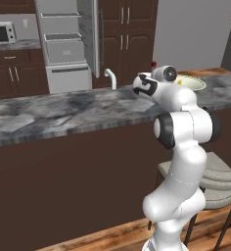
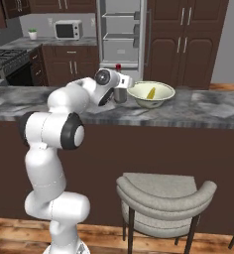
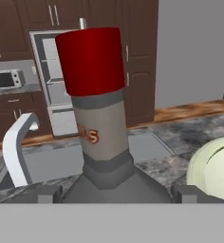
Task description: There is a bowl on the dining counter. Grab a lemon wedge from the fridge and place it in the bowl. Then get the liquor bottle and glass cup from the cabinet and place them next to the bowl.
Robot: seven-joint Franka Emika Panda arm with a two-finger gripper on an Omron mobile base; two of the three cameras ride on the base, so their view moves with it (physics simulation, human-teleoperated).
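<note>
Tool (image 3: pixel 112 192) spread wide, liquor bottle (image 3: pixel 97 109) upright between its tips; contact unclear. Hand view: red cap, label lettering, bowl (image 3: pixel 211 171) rim just right of tool. Right base view: lemon wedge (image 2: pixel 151 93) inside bowl (image 2: pixel 151 94) (bottle mostly hidden behind wrist), tabletop (image 2: pixel 198 111) beneath, fridge (image 2: pixel 120 32) open beyond tool.

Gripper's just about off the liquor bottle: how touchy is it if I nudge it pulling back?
Probably tippy: the liquor bottle stands tall on the dining counter, narrow neck above wide shoulders. Likely smooth glass, so slippery and breakable. The bowl beside it could get knocked. The gripper looks open around it.
</note>
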